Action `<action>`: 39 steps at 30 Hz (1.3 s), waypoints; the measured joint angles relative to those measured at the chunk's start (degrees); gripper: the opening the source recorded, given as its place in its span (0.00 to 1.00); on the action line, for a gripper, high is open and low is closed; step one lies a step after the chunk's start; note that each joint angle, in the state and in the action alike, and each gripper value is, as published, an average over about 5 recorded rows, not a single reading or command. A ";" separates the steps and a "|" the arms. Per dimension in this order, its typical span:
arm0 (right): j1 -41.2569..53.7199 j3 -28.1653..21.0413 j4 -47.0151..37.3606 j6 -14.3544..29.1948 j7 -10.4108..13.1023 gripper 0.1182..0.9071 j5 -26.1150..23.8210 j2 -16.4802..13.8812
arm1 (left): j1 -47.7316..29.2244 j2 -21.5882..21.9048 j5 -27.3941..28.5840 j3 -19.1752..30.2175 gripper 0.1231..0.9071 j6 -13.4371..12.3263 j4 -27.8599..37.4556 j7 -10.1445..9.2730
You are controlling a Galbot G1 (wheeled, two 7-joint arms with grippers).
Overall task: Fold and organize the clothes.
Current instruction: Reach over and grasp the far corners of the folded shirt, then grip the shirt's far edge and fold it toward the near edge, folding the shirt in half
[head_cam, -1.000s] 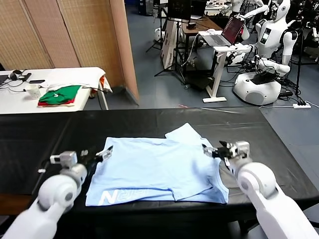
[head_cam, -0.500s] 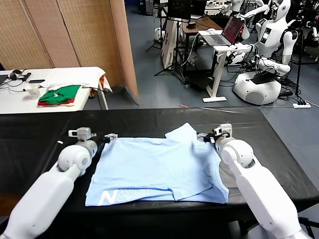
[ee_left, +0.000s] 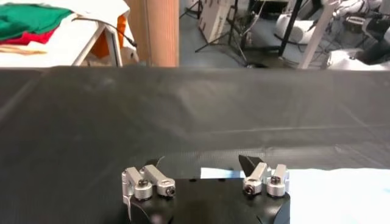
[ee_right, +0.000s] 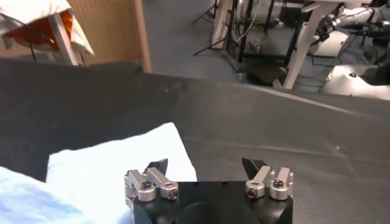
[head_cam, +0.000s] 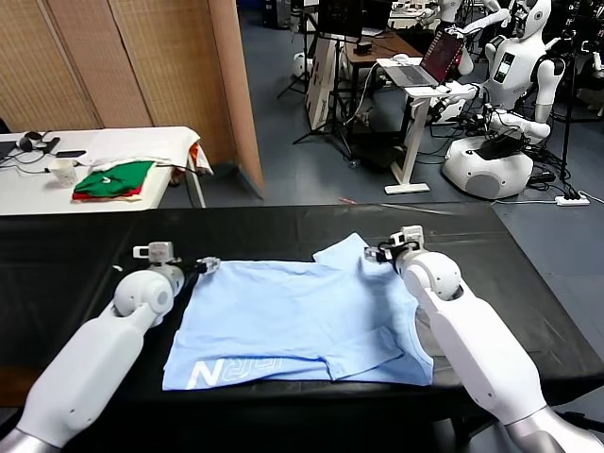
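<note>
- The pale blue T-shirt [head_cam: 302, 316] is lying flat on the black desk [head_cam: 75, 255].
- The left end effector [head_cam: 202, 265] is hovering released at its far left corner.
- The right end effector [head_cam: 384, 253] is released, seemingly just above the far right sleeve.

A black table [head_cam: 85, 255] fills the foreground; beyond it, green and red folded garments [head_cam: 113, 180] lie on a white table [head_cam: 113, 143].

T-shirt [head_cam: 302, 316]: soft matt cotton | table [head_cam: 85, 255]: matt black cloth

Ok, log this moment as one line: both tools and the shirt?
left tool: open, at shirt's far-left edge | right tool: open, at far-right sleeve | T-shirt: flat on black table, unheld
</note>
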 joint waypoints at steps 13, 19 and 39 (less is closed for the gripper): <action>0.08 -1.08 -1.89 0.04 -1.06 0.43 -0.16 0.92 | 1.37 0.45 1.80 0.02 0.33 0.41 -1.01 0.84; 0.42 -1.04 -2.90 0.05 -1.36 0.12 -0.25 1.51 | 1.46 0.58 2.01 0.29 0.12 0.59 -1.28 0.93; -4.32 2.97 4.55 7.08 -3.08 0.03 -1.29 -0.80 | 3.28 1.95 2.15 -1.21 0.05 0.31 -4.97 0.11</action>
